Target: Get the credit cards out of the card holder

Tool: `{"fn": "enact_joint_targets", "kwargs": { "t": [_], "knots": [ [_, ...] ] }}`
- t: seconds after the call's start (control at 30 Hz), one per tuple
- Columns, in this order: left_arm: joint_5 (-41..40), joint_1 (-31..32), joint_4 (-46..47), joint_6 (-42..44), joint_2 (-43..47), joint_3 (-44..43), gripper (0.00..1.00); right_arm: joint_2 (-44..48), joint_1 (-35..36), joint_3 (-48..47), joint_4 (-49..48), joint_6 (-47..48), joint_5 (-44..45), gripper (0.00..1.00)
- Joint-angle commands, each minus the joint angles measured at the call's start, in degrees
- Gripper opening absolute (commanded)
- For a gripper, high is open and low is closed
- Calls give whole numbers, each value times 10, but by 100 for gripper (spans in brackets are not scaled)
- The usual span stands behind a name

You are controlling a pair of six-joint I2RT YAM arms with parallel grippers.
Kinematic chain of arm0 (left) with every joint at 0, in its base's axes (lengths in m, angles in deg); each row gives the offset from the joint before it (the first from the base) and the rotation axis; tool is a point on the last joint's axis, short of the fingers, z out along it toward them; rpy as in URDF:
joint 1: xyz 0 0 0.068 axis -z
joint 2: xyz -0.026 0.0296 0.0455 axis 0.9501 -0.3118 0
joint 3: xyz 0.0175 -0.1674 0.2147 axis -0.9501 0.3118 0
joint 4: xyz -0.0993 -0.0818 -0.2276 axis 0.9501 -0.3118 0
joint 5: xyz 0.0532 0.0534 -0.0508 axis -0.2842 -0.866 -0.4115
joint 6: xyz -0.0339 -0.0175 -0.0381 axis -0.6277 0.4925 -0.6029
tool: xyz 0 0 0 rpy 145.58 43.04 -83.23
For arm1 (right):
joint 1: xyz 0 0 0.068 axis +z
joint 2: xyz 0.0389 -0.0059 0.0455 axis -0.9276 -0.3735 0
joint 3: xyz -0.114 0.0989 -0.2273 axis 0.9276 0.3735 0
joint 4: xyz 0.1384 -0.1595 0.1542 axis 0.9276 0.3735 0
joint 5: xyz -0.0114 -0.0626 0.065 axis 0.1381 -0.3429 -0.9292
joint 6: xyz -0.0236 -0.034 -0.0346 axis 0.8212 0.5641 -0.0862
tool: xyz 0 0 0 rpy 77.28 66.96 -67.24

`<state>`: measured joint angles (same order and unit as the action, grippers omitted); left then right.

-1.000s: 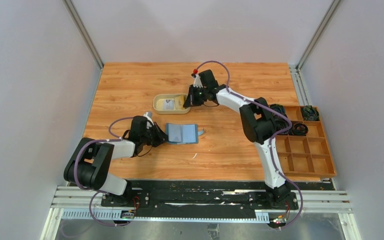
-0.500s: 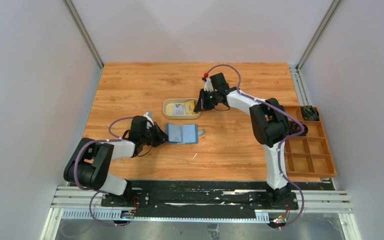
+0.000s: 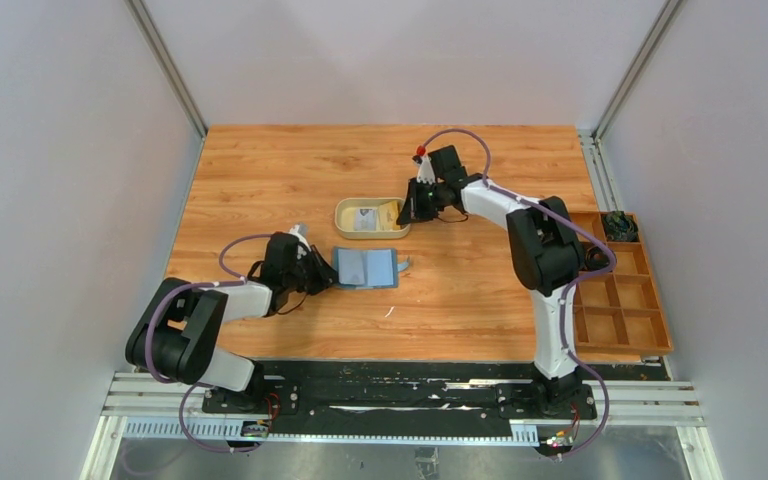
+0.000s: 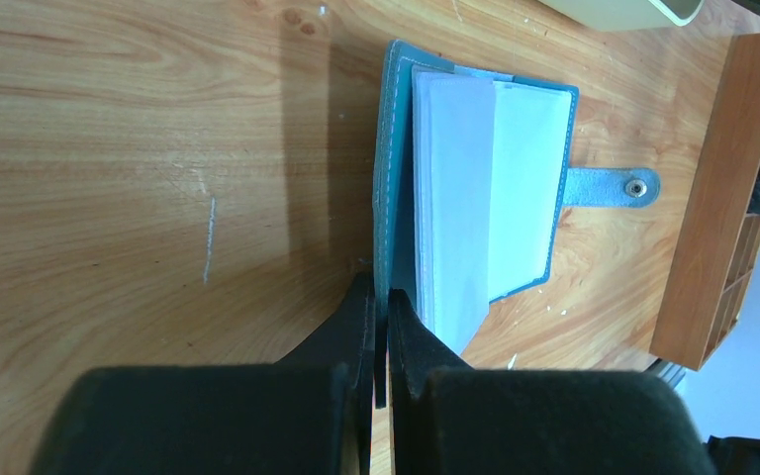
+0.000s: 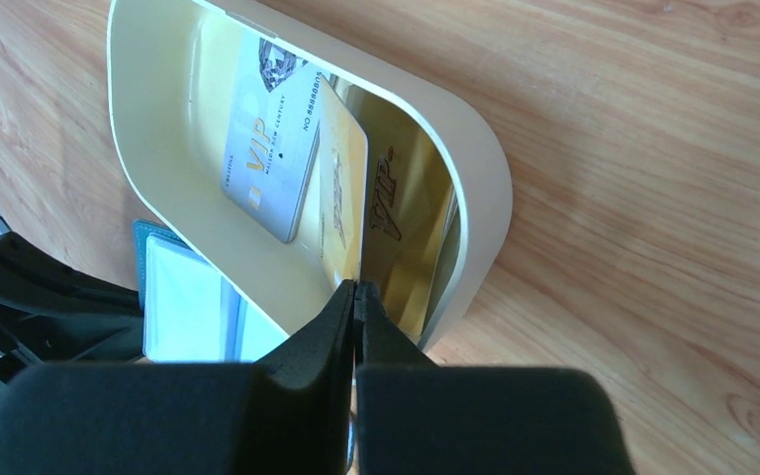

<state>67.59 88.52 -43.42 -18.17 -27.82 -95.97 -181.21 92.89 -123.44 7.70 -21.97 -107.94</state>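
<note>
While my left end effector [image 4: 378,327] is clenched on the near edge of the card holder [image 4: 515,178], I list the lot as follows. Item one, card holder: teal, lying open on the bench [image 3: 260,170] near its middle, pale sleeves [image 4: 455,198] fanned upward, closing tab [image 4: 609,185] flat on the wood on the far side from my left fingers; no card shows in any sleeve I can see. Item two, pale card [image 5: 275,148]: lying face up on the floor of the tan oval tray [image 5: 475,198], which sits just beyond the holder and has a yellow card in it too. Item three, another yellow card [image 5: 344,188]: grasped by its edge in my right end effector [image 5: 354,297], jaws closed on it, standing tilted on edge inside the tray with its far part over the pale card; whether its lower edge touches the tray floor I cannot tell. Item four, compartmented wooden box [image 3: 610,300]: at the right side of the bench, well apart, not in use. Status, by my judgement: at least three cards are out of the holder and the step in hand is setting down the last of these, so the task is nearly done. Next move calls for my right fingers to part so the yellow card drops flat, then a lift straight up clear of the tray rim without snagging the card or nudging the tray; my left can then let go of the holder.
</note>
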Motion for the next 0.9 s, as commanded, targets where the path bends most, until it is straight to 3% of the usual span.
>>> {"fn": "enact_joint_targets", "kwargs": {
  "t": [0.0,0.13,0.37,0.73,0.87],
  "knots": [
    [-35,18,-121,21,-23,26,0,23,-13,6,44,27,27,0],
    [-34,22,-122,20,-19,24,0,28,-14,-1,57,36,34,8],
    [-40,24,-140,23,-6,17,0,50,-13,-12,71,46,55,33],
    [-60,52,-182,38,14,-20,0,111,-3,-59,79,67,65,39],
    [-86,76,-206,41,18,-40,0,161,54,-22,82,96,103,49]
  ]
}}
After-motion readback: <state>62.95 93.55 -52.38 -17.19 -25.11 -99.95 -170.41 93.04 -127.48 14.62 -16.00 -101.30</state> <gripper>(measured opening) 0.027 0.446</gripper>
